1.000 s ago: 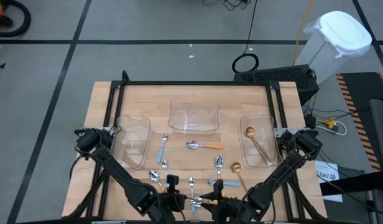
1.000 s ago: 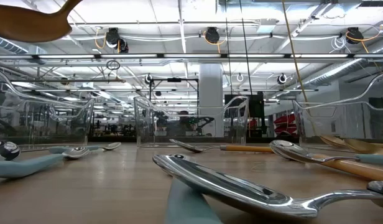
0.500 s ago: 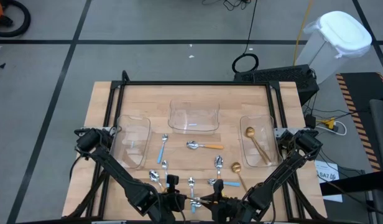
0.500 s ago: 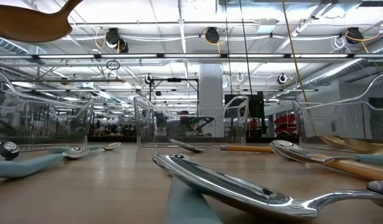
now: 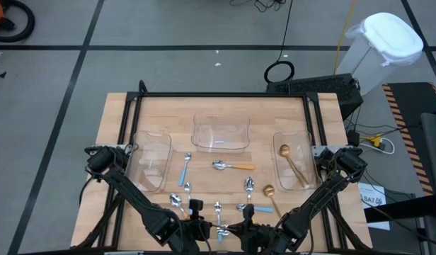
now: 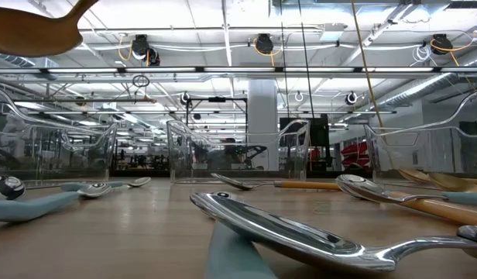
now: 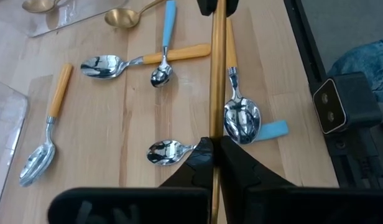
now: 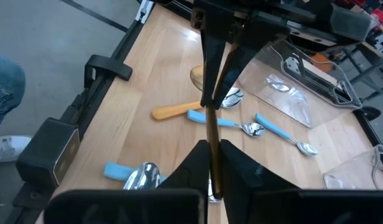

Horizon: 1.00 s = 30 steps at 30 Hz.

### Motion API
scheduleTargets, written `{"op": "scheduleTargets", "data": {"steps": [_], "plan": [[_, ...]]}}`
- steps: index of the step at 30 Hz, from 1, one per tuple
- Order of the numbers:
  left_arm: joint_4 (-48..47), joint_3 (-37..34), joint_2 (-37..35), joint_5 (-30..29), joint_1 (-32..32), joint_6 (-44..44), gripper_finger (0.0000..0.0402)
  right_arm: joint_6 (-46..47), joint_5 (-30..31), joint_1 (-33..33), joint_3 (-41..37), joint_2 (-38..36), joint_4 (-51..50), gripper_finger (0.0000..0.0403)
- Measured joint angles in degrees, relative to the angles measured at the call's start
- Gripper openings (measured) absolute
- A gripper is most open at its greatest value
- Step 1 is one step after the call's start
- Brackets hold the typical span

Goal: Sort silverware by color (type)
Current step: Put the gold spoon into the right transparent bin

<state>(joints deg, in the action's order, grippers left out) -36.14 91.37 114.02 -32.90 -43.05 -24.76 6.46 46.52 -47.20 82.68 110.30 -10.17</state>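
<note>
Both my grippers meet above the table's near edge, on one gold spoon. My left gripper (image 7: 214,142) and my right gripper (image 8: 211,144) are each shut on its handle. The spoon's bowl (image 6: 37,31) hangs in the air beyond my left gripper. Orange-handled spoons (image 5: 232,166), blue-handled spoons (image 5: 185,170) and another gold spoon (image 5: 269,190) lie flat on the wood. More gold spoons (image 5: 290,161) lie in the right tray. My left gripper pinches the gold handle (image 7: 213,121) between its two fingers, on the stretch nearer the bowl. The fingers lie across the handle, and the spoon is lifted clear of the table. My right gripper pinches the same handle (image 8: 210,127) between its two fingers, toward its free end. It comes at the handle from the table's right side, facing my left gripper.
Three clear trays stand on the table: one at the left (image 5: 151,159), one at the far middle (image 5: 220,132), one at the right (image 5: 303,142). Loose spoons lie under and just beyond the grippers (image 7: 241,121). A black frame (image 8: 107,68) runs along the table's edges.
My right gripper has shut on the gold spoon's handle, while my left gripper has kept its hold. Neither arm has moved, and the spoon stays lifted where it was.
</note>
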Motion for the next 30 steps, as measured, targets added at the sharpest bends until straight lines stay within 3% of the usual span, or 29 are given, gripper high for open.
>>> {"op": "scheduleTargets", "data": {"steps": [3, 13, 20, 30], "plan": [[0.0, 0.0, 0.0, -0.8, 0.0, -1.1, 0.0028, 0.1, 0.2, 0.0, 0.0, 0.0, 0.0, 0.0012], [0.5, 0.0, -0.1, -6.9, -0.2, -1.9, 0.0157, 2.6, 0.5, -0.1, 0.0, -0.7, -4.7, 0.0012], [0.4, 0.0, -0.1, -6.9, -1.2, -2.5, 0.0165, 11.4, 2.0, -0.2, 0.0, -4.1, -14.2, 0.0012], [-0.2, 0.0, -0.2, -7.3, -4.3, -6.0, 0.0165, 20.6, 9.2, 0.0, 0.0, -11.4, -29.0, 0.0011]]}}
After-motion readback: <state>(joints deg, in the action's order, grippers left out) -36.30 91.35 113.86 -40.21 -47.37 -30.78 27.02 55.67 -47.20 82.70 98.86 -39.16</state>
